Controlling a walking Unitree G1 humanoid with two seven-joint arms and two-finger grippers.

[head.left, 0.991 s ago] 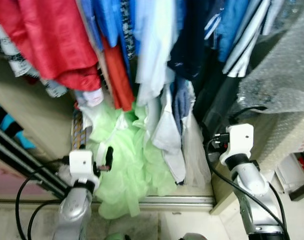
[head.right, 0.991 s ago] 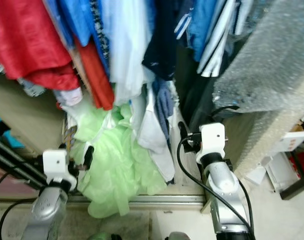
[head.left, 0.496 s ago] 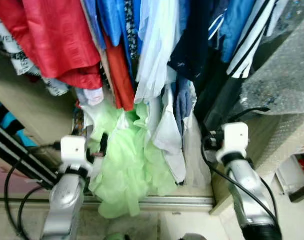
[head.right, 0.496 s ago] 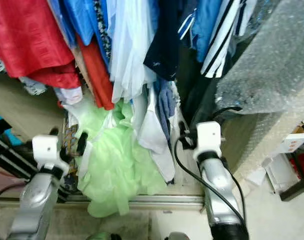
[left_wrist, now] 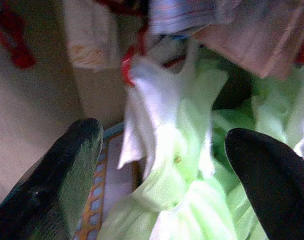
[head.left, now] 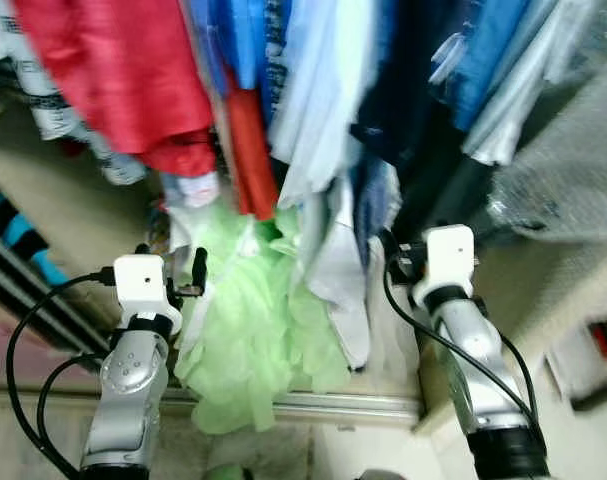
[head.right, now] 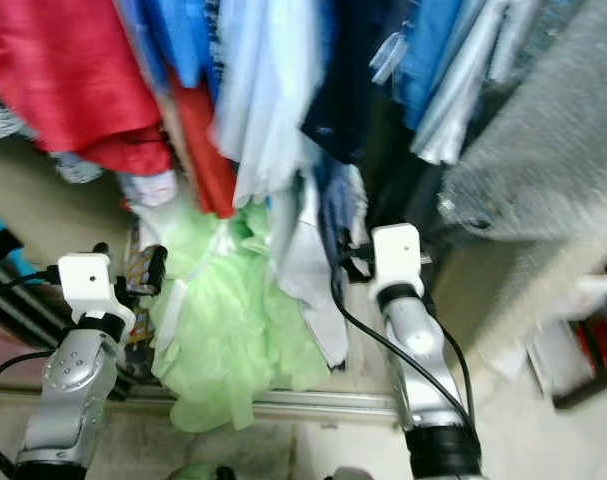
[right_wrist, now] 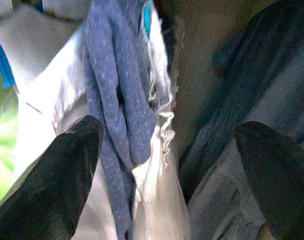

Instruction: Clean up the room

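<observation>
A pale green garment (head.left: 253, 330) hangs down to the wardrobe floor beneath a rail of red (head.left: 133, 80), blue (head.left: 248, 40) and white (head.left: 323, 100) clothes. My left gripper (head.left: 183, 275) is open just at the green garment's left edge; its wrist view shows the green and white fabric (left_wrist: 182, 165) between its fingers (left_wrist: 66, 170), not gripped. My right gripper (head.left: 398, 262) is open in front of a grey-blue cloth (right_wrist: 119, 100) and dark hanging clothes (right_wrist: 252, 95), with nothing in its fingers (right_wrist: 56, 180).
A sliding-door track (head.left: 313, 405) runs along the wardrobe's front edge. A beige side panel (head.left: 73, 220) stands on the left. A bubble-wrapped bulk (head.left: 573, 170) fills the right. A patterned mat (left_wrist: 104, 190) lies under the green garment.
The camera has shifted and the picture has blurred. My left gripper has moved up, and both grippers have moved a little closer to the hanging clothes; both stay open.
</observation>
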